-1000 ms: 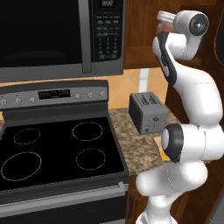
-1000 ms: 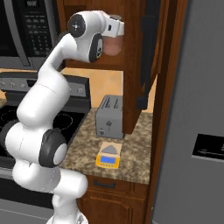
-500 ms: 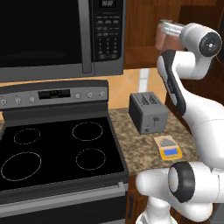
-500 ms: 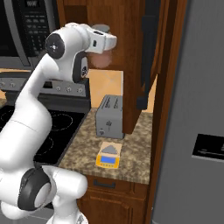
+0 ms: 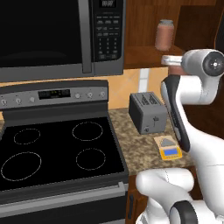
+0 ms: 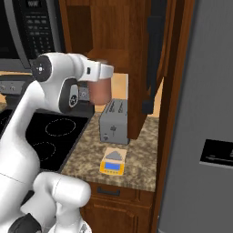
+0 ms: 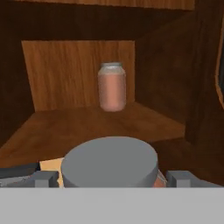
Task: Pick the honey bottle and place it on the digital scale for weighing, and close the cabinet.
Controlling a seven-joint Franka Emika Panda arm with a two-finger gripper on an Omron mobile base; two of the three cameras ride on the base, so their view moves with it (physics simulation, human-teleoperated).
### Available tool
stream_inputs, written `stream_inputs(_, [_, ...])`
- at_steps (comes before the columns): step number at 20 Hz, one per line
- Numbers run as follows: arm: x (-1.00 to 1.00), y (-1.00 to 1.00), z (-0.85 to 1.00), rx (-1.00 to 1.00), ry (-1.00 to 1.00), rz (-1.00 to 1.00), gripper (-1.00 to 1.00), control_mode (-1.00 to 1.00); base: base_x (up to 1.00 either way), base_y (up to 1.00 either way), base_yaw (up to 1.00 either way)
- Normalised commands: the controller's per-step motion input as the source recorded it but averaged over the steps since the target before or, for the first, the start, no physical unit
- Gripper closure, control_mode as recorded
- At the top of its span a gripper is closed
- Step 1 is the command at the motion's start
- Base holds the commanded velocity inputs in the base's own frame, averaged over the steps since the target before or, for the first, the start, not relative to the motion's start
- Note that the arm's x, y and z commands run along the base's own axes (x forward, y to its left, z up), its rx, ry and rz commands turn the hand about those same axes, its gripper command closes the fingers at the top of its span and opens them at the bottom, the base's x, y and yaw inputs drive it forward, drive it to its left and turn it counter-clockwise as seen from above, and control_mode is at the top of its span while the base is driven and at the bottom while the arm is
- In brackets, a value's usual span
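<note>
- Refrigerator (image 6: 202, 113): grey, stood at the right end of the counter.
- Stove (image 5: 57, 148): black glass top with four ringed burners, left of the counter.
- Microwave (image 5: 61, 35): black and grey, hung above the stove.
- Cabinet (image 6: 116, 36): dark brown wall unit, right of the microwave. Its door (image 6: 154, 54) stood swung out, black bar handle edge-on in the right base view.
- Counter (image 6: 132, 150): speckled granite, between stove and refrigerator.
- Toaster (image 5: 148, 112): grey, two slots, at the back of the counter below the cabinet.
- Digital scale (image 6: 113, 162): cream and yellow, blue display, flat on the counter just in front of the toaster, apart from it; grey plate bare.
- Honey bottle (image 6: 99, 89): reddish-brown, dark grey cap (image 7: 109, 162). It sat upright between the fingers, in the air above the counter, at the height of the cabinet's lower edge and out in front of it.
- Gripper (image 7: 109, 178): jaws stood wide, one finger either side of the honey bottle just under its cap, clasping it.
- Paler jar (image 7: 112, 86): pinkish, grey lid, upright on the cabinet shelf near the back wall, well behind the held bottle.
</note>
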Motion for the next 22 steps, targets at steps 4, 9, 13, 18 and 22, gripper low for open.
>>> stream_inputs(4, [0.0,0.0,-0.94,-0.07,0.17,0.01,1.0,-1.0,0.0,0.0,0.0])
stream_inputs(9, [0.0,-0.06,-0.78,-0.01,0.14,0.03,1.0,-1.0,0.0,0.0,0.0])
stream_inputs(13, [0.01,-0.18,-0.81,0.0,0.17,0.09,1.0,-1.0,0.0,0.0,0.0])
stream_inputs(18, [0.0,-0.26,-0.7,0.0,0.01,0.07,1.0,-1.0,0.0,0.0,0.0])
stream_inputs(22, [0.0,-0.21,-0.58,0.0,-0.09,0.03,1.0,-1.0,0.0,0.0,0.0])
